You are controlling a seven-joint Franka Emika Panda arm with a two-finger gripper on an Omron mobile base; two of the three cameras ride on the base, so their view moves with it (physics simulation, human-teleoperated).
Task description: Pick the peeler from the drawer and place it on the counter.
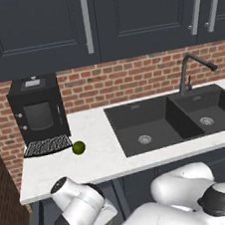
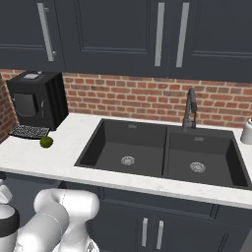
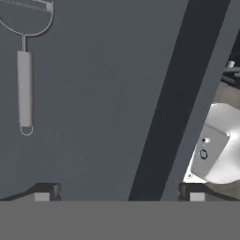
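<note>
In the hand view the jaws (image 3: 119,191) stand released, their two dark tips far apart at the lower edge, with nothing between them. They look down into the drawer (image 3: 103,117), whose flat dark floor spreads below. The peeler (image 3: 24,89) lies on that floor, well apart from the tips, toward the upper left of this view; its straight grey handle runs up to a looped head cut off by the frame's top edge. A darker band, the drawer's wall, crosses diagonally to the right.

On the white countertop (image 1: 98,161) above, a green lime (image 1: 78,147) sits beside a black coffee machine (image 1: 38,111). The black double sink (image 1: 173,119) holds only its drains.
</note>
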